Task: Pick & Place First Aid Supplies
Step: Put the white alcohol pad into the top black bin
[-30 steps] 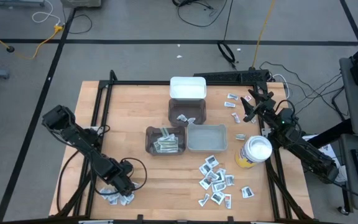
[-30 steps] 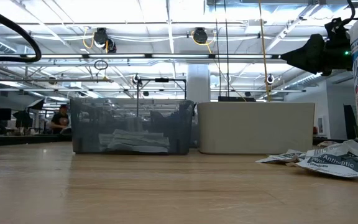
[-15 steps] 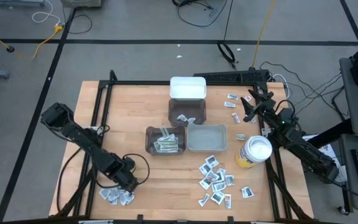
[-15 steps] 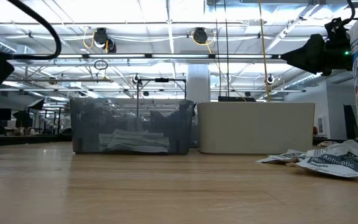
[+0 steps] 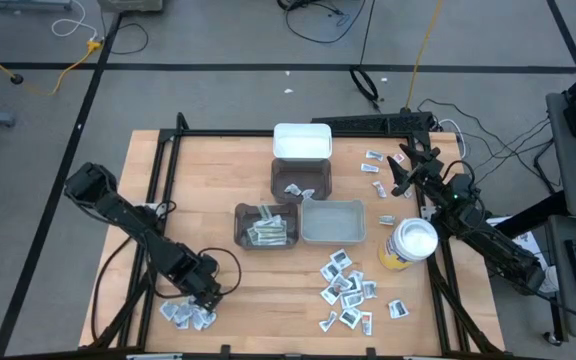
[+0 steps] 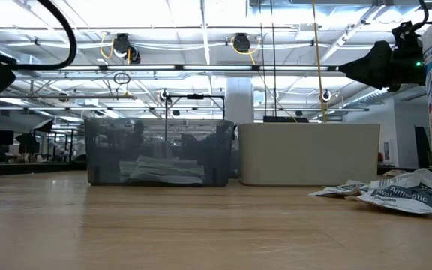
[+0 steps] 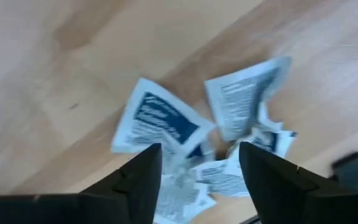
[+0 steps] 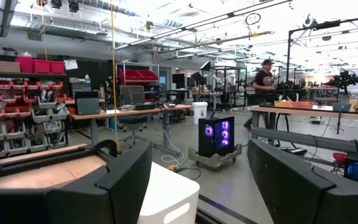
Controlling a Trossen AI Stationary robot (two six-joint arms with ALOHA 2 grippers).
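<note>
**Operator:** Fingers of my left gripper (image 7: 194,177) stand apart with nothing between them, hovering over the small heap of sachets (image 5: 188,316) at the near left of the table (image 5: 208,190).

**Second:** What worries you?

**Operator:** The packets (image 7: 160,121) overlap and curl, so closing here could pinch two at once, or skate off a flat one and scatter the heap toward the near edge. That is my judgement only.

**Second:** Where do they lie against the tips?

**Operator:** In the left wrist view, one blue-printed sachet sits just off one fingertip, and a crumpled white one (image 7: 244,102) lies off the other, with more wrappers bunched between and below. None is touched, as far as I can tell.

**Second:** The other arm?

**Operator:** My right gripper (image 5: 405,168) waits at the far right, spread wide and holding nothing. A larger scatter of supplies (image 5: 346,290) lies near right, beside the yellow canister (image 5: 408,245).
</note>
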